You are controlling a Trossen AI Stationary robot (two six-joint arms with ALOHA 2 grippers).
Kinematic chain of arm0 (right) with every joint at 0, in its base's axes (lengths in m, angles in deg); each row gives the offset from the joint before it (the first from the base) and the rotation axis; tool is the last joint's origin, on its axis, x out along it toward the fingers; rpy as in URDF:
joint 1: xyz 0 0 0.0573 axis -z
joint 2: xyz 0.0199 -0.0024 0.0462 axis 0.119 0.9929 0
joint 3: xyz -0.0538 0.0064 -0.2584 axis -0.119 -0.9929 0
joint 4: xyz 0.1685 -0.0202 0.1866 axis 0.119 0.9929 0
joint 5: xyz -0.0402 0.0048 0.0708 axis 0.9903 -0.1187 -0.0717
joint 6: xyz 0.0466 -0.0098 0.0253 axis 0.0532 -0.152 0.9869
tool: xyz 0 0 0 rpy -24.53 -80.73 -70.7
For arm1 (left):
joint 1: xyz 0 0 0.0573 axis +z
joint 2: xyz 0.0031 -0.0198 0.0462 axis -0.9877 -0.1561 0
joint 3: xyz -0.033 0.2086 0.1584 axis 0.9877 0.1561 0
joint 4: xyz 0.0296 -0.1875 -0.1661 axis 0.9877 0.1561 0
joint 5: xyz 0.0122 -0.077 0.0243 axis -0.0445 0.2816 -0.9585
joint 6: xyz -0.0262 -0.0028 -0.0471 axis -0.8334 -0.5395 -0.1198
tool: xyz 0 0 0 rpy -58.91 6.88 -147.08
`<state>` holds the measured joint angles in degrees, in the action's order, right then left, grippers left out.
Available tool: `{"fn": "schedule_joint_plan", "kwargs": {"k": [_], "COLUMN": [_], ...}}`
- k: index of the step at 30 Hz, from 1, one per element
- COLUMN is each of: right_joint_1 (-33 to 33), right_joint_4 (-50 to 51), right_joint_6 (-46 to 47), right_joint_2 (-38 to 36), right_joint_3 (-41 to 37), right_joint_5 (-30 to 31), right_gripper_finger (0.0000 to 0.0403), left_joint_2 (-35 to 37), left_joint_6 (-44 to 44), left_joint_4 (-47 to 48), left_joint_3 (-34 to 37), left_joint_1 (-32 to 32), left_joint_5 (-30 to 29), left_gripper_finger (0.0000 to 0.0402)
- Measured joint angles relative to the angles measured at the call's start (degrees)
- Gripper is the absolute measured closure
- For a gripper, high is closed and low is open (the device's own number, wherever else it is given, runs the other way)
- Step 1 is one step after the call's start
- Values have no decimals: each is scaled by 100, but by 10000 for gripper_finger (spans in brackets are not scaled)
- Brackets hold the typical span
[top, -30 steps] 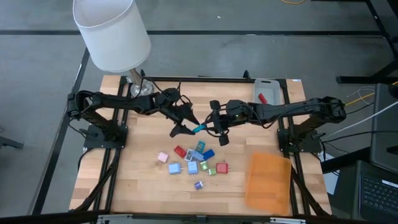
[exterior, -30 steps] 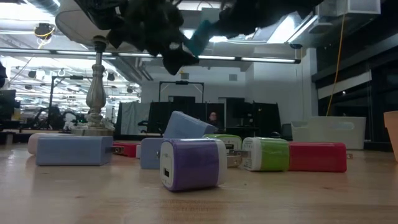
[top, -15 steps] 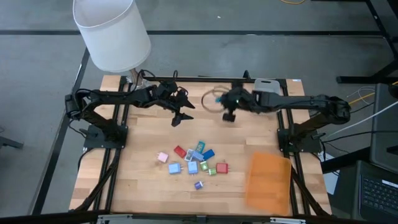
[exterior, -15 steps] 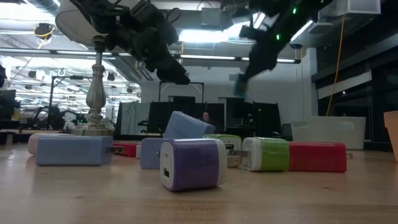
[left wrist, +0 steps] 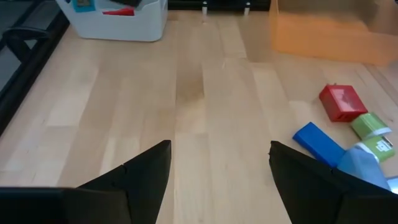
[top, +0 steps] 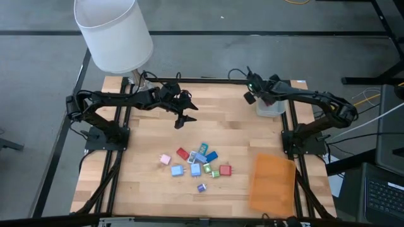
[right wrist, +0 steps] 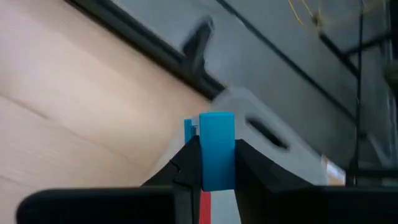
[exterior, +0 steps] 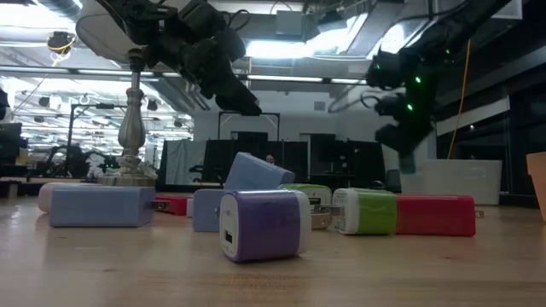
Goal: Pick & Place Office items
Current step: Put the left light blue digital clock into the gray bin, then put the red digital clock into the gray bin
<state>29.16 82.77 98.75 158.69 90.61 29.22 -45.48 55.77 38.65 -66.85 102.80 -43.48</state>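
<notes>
**Right tool over the tray corner with a blue piece; left tool spread over bare bench**

The right tool (right wrist: 217, 163) is clamped tight on a bright blue block (right wrist: 217, 149), which stands up between the two dark fingers. In the high view this tool (top: 252, 93) sits at the far right corner of the bench (top: 145, 139), at the far-left edge of the grey tray (top: 273, 107). A red piece (left wrist: 118, 11) already lies in the tray, seen from the left wrist view.

The left tool (top: 183, 117) hangs over the far-left part of the bench, its fingers (left wrist: 143, 171) spread wide with nothing between them. Bare wood lies below it and runs clear across to the tray.

The rest of the office items (top: 199, 162) lie clustered near the bench's middle, toward the near edge, well apart from both tools. Among them are a pink piece (top: 165, 159) on the left, a red one (top: 225, 170) on the right and a purple one (top: 201, 187) nearest the front, standing a little apart from the group. In the low view the purple cube (exterior: 260, 224) is foremost, with a green one (exterior: 367, 211) and a red one (exterior: 435, 215) to its right.

The orange bin stands at the near right, close to the bench's right edge. A lamp with a white shade (top: 113, 33) stands at the far left corner, its shade overhanging the frame. Open wood remains between cluster and bin, and along the left side.
</notes>
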Motion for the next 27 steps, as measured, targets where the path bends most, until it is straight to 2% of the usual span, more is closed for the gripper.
{"fn": "schedule_joint_plan", "kwargs": {"k": [5, 15, 17, 23, 27], "right_joint_1": [35, 135, 185, 175, 146], "right_joint_4": [-26, -151, -148, -122, -122], "right_joint_6": [529, 584, 586, 691, 692], "right_joint_2": [-56, -463, -490, -502, -502], "right_joint_3": [-492, -656, -656, -656, -656], "right_joint_5": [331, 425, 381, 359, 266], "right_gripper_finger": [340, 337, 318, 214, 164], "left_joint_2": [0, 0, 0, 0, 0], "left_joint_6": [-2, -11, -27, -76, -85], "left_joint_4": [-1, -4, -4, -4, -4], "left_joint_3": [0, 0, 0, 0, 0], "left_joint_1": [-54, -79, -79, -79, -79], "left_joint_5": [28, 27, 27, 28, 28], "left_gripper_finger": [137, 137, 137, 137, 137]}}
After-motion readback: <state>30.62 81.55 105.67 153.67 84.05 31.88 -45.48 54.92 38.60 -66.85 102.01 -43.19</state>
